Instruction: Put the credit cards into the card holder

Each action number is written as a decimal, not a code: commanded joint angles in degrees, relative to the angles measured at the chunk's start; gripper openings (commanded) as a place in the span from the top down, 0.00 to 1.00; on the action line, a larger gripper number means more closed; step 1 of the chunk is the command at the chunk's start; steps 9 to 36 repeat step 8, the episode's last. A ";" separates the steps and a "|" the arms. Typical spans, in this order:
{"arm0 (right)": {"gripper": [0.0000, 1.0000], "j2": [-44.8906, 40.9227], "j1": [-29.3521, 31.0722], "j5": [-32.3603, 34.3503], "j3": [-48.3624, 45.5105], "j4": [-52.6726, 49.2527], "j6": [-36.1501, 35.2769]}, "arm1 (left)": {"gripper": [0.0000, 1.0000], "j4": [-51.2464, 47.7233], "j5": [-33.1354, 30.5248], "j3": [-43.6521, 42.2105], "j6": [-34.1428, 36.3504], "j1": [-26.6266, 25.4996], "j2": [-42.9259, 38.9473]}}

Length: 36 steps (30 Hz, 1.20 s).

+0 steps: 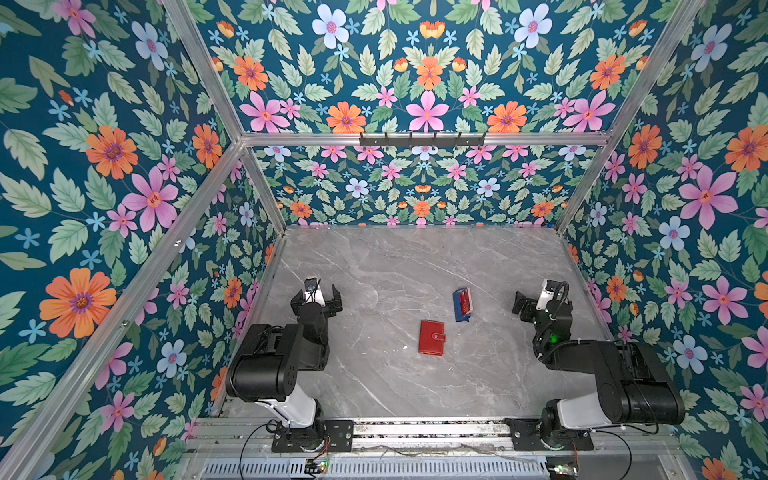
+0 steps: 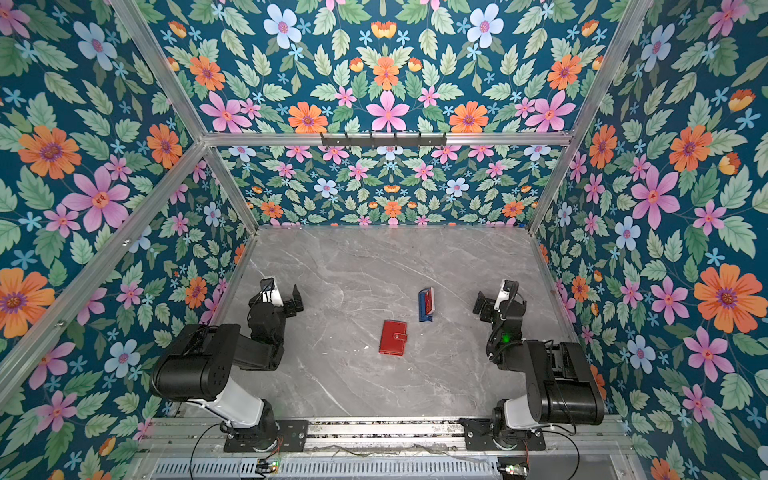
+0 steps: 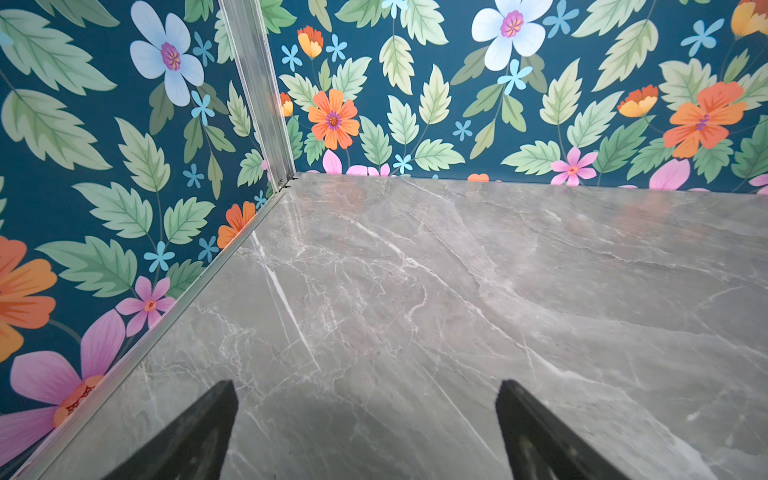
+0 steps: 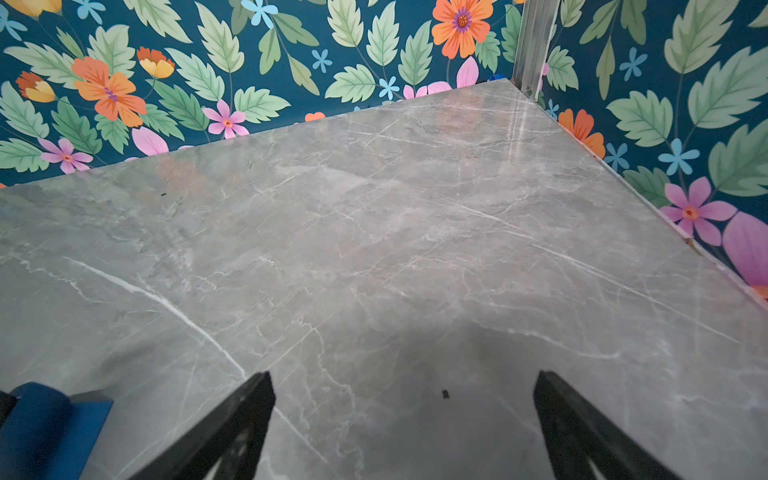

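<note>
Both arms are parked at the sides with nothing in hand. Left gripper (image 1: 316, 301) is spread wide over bare bench (image 1: 374, 266), and the left wrist view shows only marble between the tips. Right gripper (image 4: 403, 386) is also spread and empty, sitting just beside the stand (image 4: 45, 424).

Holder (image 1: 432, 337) lies flat and closed mid-bench, between the arms, with its tab (image 1: 439, 337) across the right edge. It looks snapped, though I can't confirm that. Cards (image 1: 464, 302) are upright in the blue stand (image 1: 460, 316), just beyond the holder and to its right, apart from it. A red face shows, with dark blue beside it. None are in the holder, so I'd call the task barely started.

My read on doing this step well:
- Open the holder first. Pin the cover with the left gripper and peel the tab with the right, pulling away from the spine so the holder doesn't skate on the marble.
- Keep it pinned open, since a bifold like this probably springs back.
- Take one card by its top edge, straight up out of the stand. A skewed pull likely tips the stand or drags a neighbour out.
- Feed a corner into a sleeve at a shallow angle.

Writing: nothing legible — the card faces are too small in both top views, and I see no brand on the holder or the stand.
</note>
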 commanded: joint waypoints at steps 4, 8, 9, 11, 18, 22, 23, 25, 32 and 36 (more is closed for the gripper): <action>0.01 0.10 0.02 0.58 0.05 2.72 -0.55 | 0.00 -0.36 -0.20 0.22 -0.27 0.04 0.09; 0.01 -0.03 0.02 0.54 -0.61 4.18 -0.63 | 0.00 -0.13 -0.29 0.03 -0.27 0.04 0.01; 0.01 -0.03 0.02 0.54 -0.61 4.18 -0.63 | 0.00 -0.13 -0.29 0.03 -0.27 0.04 0.01; 0.01 -0.03 0.02 0.54 -0.61 4.18 -0.63 | 0.00 -0.13 -0.29 0.03 -0.27 0.04 0.01; 0.01 -0.03 0.02 0.54 -0.61 4.18 -0.63 | 0.00 -0.13 -0.29 0.03 -0.27 0.04 0.01; 0.01 -0.03 0.02 0.54 -0.61 4.18 -0.63 | 0.00 -0.13 -0.29 0.03 -0.27 0.04 0.01; 0.01 -0.03 0.02 0.54 -0.61 4.18 -0.63 | 0.00 -0.13 -0.29 0.03 -0.27 0.04 0.01; 0.01 -0.03 0.02 0.54 -0.61 4.18 -0.63 | 0.00 -0.13 -0.29 0.03 -0.27 0.04 0.01; 0.01 -0.03 0.02 0.54 -0.61 4.18 -0.63 | 0.00 -0.13 -0.29 0.03 -0.27 0.04 0.01; 0.01 -0.03 0.02 0.54 -0.61 4.18 -0.63 | 0.00 -0.13 -0.29 0.03 -0.27 0.04 0.01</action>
